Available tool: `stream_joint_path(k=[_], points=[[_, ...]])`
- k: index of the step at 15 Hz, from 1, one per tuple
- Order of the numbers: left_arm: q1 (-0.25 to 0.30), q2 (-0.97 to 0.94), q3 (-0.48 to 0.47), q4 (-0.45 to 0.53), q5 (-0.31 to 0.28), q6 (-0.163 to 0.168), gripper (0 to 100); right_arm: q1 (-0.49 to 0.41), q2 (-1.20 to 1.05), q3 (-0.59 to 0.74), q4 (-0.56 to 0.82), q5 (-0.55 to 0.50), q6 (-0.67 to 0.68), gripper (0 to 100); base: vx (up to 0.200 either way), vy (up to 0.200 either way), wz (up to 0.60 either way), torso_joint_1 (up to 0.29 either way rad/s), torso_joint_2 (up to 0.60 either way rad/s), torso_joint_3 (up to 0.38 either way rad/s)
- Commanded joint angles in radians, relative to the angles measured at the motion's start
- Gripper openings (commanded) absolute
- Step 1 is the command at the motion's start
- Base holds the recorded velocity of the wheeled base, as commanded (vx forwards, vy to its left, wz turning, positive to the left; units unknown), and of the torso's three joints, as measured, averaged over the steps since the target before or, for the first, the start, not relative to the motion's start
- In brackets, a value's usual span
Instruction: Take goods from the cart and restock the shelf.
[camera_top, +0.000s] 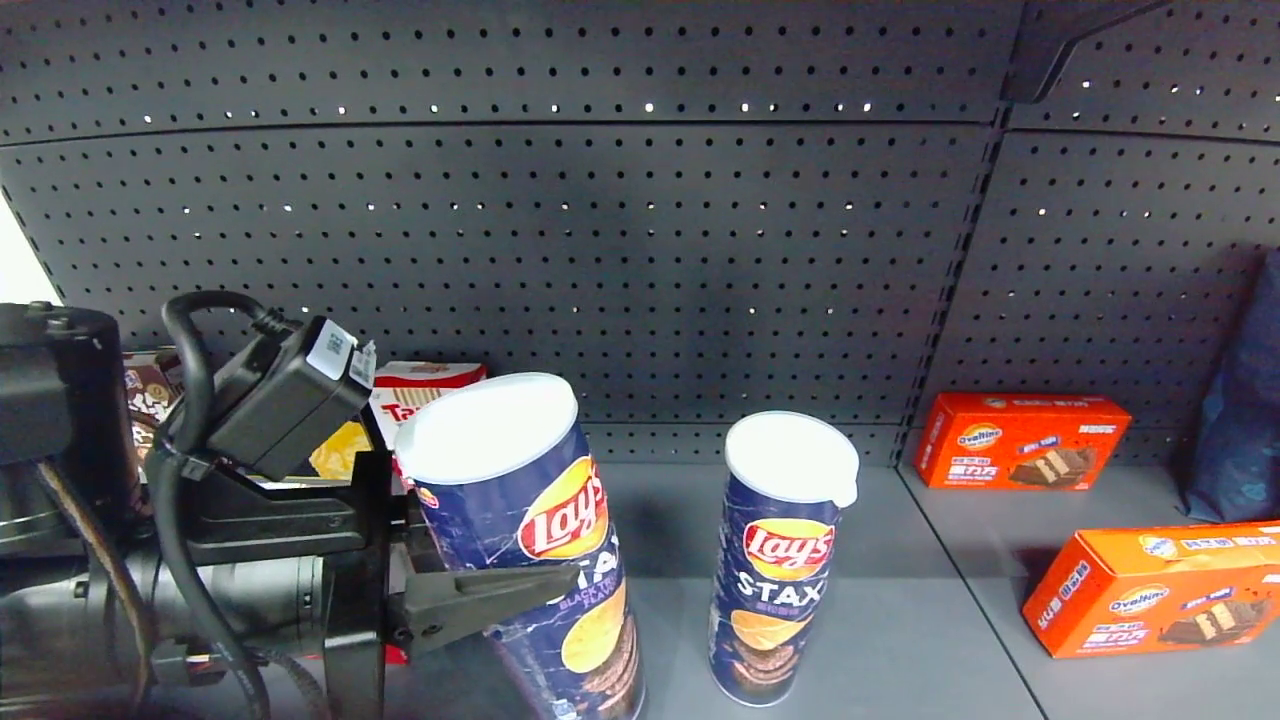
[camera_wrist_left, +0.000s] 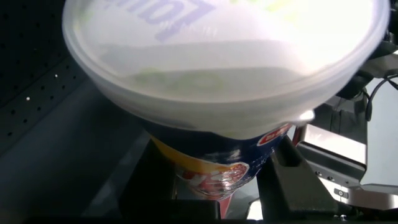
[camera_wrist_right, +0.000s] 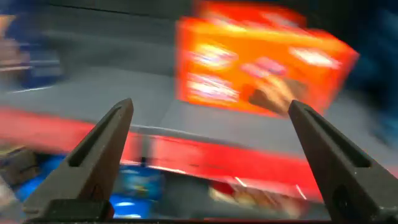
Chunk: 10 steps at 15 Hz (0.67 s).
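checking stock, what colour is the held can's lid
The chip can has a white lid, clearest in the head view.

Held can: base cut by lower edge of your head view; left gripper finger covers band of label. In left wrist view, lid hides most of can body from you. Boxes behind left arm half hidden. Blue bag cut at right edge. Right wrist view: orange box smeared; you cannot tell what blurred blue items below red strip are.
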Motion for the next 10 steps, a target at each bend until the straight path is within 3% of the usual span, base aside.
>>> stream_joint_path(k=[1,10], points=[[0.002,0.002,-0.007,0.001,0.001,-0.001,0,0.001,0.002,0.000,0.019,-0.005,0.022,100,0.000,0.000,0.00,0.000,0.00,0.000],[0.035,0.077,-0.106,0.007,-0.002,0.003,0,0.001,0.002,0.000,0.018,0.001,0.024,100,0.000,0.000,0.00,0.000,0.00,0.000]])
